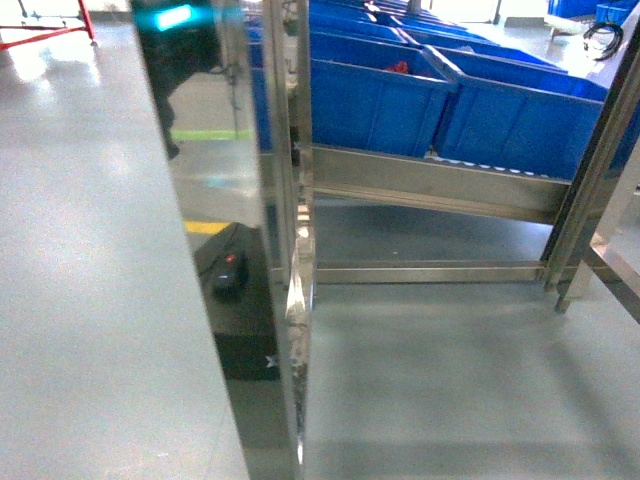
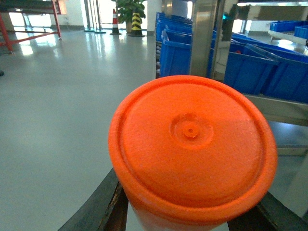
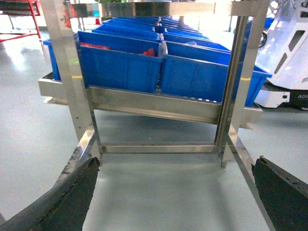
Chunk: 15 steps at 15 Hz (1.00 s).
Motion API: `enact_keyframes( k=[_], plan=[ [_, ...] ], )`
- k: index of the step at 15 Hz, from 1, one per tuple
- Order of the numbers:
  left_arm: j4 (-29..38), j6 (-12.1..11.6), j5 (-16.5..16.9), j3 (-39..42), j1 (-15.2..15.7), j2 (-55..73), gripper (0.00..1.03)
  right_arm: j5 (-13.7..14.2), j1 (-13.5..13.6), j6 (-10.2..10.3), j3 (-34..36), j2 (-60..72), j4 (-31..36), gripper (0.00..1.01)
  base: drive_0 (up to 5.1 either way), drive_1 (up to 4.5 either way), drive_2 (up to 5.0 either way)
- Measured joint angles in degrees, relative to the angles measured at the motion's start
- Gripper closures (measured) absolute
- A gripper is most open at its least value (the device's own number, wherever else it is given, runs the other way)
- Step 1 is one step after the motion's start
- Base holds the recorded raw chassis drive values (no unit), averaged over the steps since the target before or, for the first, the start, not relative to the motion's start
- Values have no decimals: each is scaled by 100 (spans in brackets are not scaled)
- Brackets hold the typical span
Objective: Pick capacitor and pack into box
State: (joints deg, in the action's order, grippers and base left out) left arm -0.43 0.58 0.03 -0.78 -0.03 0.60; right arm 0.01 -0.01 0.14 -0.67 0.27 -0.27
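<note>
Left pincer apparently around an orange capacitor; right pincer wide, holding nothing.

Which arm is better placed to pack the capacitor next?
Left. Its end effector is shut on the orange capacitor, while the right end effector is open and empty, facing the blue bins. No box but the blue bins shows yet.

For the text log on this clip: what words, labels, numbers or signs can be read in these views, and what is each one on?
"AGI": partial grey letters on the white vehicle at the right edge of the right wrist view, cut off by the frame.
Orange cylinder in the left gripper: nothing printed on its end, only a moulded dimple.
Blue bins: no readable labels.
Head view: no legible text.
</note>
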Motion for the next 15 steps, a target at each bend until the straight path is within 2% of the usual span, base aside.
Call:
enact_keyframes(
  k=[15],
  plan=[
    [11,2,-7,0,0,0,59,-2,0,0,0,0,-4,3,-493,243,243]
  ],
)
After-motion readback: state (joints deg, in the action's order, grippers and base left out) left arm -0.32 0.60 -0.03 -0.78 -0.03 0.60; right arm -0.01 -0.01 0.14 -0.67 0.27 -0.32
